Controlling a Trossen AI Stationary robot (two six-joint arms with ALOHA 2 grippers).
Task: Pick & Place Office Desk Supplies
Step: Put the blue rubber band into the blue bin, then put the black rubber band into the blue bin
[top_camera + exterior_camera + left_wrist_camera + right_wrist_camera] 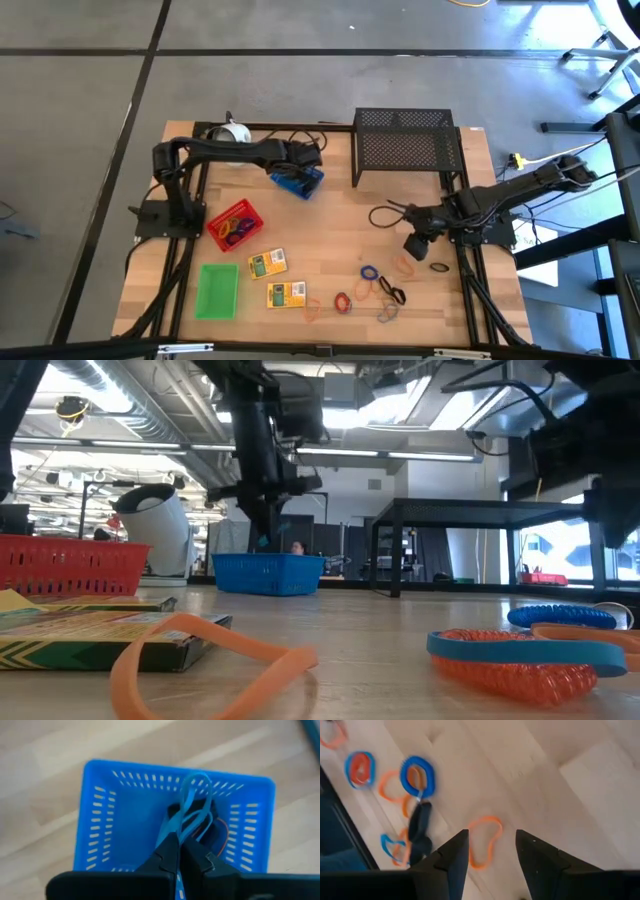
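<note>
Blue loop (192, 802) dangling over blue tray (100, 820); orange loop (485, 842) flat on table

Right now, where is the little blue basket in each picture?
High view: blue tray at the table's back, under the left arm.
Low view: centre, behind the orange loop.
Left wrist view: fills the middle.
Right wrist view: not in it.
Shared landmark: the left end effector above it.

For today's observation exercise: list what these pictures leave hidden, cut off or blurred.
- Blue tray contents: left wrist view, the left gripper and its blue band cover them.
- Boxes: high view, print too small to read.
- Loose loops: right wrist view, blurred.
- Red tray: low view, cut by the edge.
</note>
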